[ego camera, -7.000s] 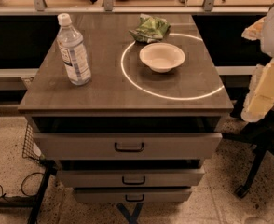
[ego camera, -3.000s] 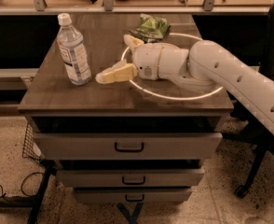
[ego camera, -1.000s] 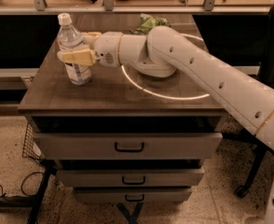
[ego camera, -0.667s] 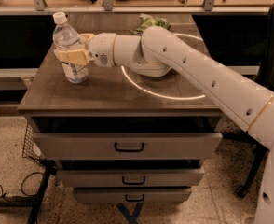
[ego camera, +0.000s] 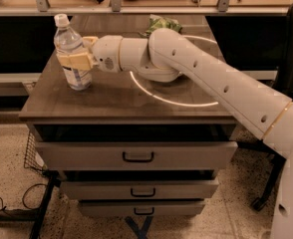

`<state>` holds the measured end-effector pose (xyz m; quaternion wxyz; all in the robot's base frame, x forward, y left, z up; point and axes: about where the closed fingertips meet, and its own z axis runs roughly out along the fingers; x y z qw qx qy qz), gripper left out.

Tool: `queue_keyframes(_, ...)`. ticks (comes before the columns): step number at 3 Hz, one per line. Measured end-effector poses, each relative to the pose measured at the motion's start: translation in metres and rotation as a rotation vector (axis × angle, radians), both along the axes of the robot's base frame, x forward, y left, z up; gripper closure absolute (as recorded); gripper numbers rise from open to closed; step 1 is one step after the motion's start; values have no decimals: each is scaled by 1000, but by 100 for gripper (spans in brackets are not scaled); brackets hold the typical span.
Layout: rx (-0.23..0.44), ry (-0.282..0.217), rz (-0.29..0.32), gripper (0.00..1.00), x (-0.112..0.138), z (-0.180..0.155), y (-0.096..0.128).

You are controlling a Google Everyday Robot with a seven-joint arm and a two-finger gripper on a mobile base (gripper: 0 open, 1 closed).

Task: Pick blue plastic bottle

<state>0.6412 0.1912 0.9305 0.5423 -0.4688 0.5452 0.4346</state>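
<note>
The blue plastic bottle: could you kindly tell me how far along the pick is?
Done: the tool is at the middle of the bottle, with its fingers closed on either side. In hand: the grasp itself; the bottle leans a little and its base seems to rest on the cabinet top. Left: lifting it clear.

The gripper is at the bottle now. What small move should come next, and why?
Probably a short, slow lift straight up. The gripper appears closed on the blue plastic bottle at mid-height, with one finger across its front. The bottle leans with its cap to the left, and its base seems to touch the table, so a gentle rise would test the hold.
</note>
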Motion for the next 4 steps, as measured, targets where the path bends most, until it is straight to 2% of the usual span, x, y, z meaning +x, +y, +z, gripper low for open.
queue_keyframes(1, 2, 0, 2, 100, 0, 0, 1)
queue_keyframes(2, 52, -52, 48, 100, -7, 26, -4)
queue_keyframes(3, 82, -138, 116, 100, -16, 66, -12)
queue_keyframes(4, 70, -215, 155, 100, -29, 110, -32)
